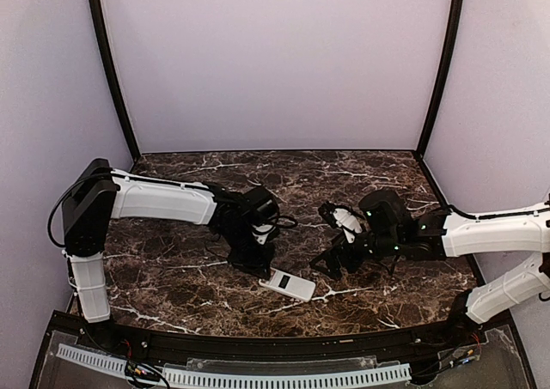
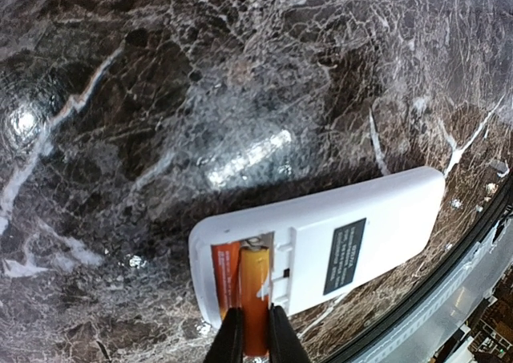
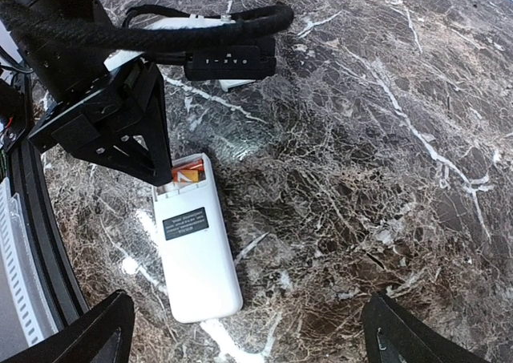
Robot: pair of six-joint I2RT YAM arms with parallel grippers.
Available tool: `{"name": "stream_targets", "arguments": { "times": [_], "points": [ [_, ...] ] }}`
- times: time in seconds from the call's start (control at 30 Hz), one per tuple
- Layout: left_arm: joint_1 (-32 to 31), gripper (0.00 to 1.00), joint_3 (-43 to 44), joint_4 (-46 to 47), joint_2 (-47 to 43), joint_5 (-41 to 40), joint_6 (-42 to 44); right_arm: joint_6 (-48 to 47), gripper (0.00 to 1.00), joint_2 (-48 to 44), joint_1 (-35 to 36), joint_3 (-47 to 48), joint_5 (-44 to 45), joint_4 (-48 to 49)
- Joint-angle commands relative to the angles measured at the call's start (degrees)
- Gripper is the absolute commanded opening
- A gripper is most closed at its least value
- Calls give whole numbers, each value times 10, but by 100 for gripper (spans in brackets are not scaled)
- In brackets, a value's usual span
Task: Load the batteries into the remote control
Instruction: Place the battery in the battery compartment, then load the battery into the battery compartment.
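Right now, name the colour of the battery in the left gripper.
Orange battery, clearest in the left wrist view.

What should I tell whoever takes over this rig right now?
Left gripper: shut on the second battery, whose far end is in the open compartment of the remote control.
Right gripper: open, empty, hovering beside the remote.
Remote: back up on the table, near its front edge.
Done: first battery lies in its slot.
Left: seat the second battery, then release it.

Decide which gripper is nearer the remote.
Left. The left gripper is at the open end of the remote, gripping a battery; the right gripper hangs open beyond the other end, apart.
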Motion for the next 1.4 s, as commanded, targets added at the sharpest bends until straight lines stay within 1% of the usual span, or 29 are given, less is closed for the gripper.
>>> {"name": "stream_targets", "arguments": {
  "times": [0.0, 0.17, 0.3, 0.4, 0.43, 0.5, 0.57, 0.6, 0.67, 0.73, 0.8, 1.0, 1.13, 1.37],
  "points": [
    [-5, 15, 12, -12, -5, -11, 10, 1, 99, 1, -4, -1, -10, 13],
    [-6, 28, 11, -8, -9, 1, 18, -3, 99, 7, -4, 6, -12, 7],
    [-6, 30, 5, 1, -23, 13, 25, -8, 99, 13, -4, 14, -15, 2],
    [-2, 32, -8, 16, -58, 14, 26, -15, 99, 29, -4, 29, -24, -5],
    [0, 32, -18, 25, -68, 9, 28, -18, 99, 37, -4, 35, -29, -8],
    [10, 36, -45, 48, -116, 1, 29, -26, 99, 54, -4, 51, -54, -13],
    [25, 45, -84, 84, -156, -13, 29, -30, 98, 77, -4, 73, -77, -24],
    [37, 51, -117, 115, -169, -18, 28, -30, 97, 92, -4, 85, -90, -31],
    [54, 58, -166, 165, -207, -30, 22, -28, 95, 122, -4, 111, -114, -42],
    [67, 63, -208, 204, -237, -44, 15, -25, 93, 154, -4, 138, -138, -54],
    [76, 64, -235, 226, -252, -52, 12, -22, 92, 185, -4, 173, -158, -70],
    [81, 64, -259, 241, -263, -68, 23, -12, 86, 248, -3, 238, -203, -97],
    [81, 63, -259, 226, -252, -67, 38, -16, 80, 284, -1, 269, -222, -117],
    [83, 63, -288, 253, -265, -63, 45, -27, 71, 343, 12, 318, -235, -153]
  ]
}}
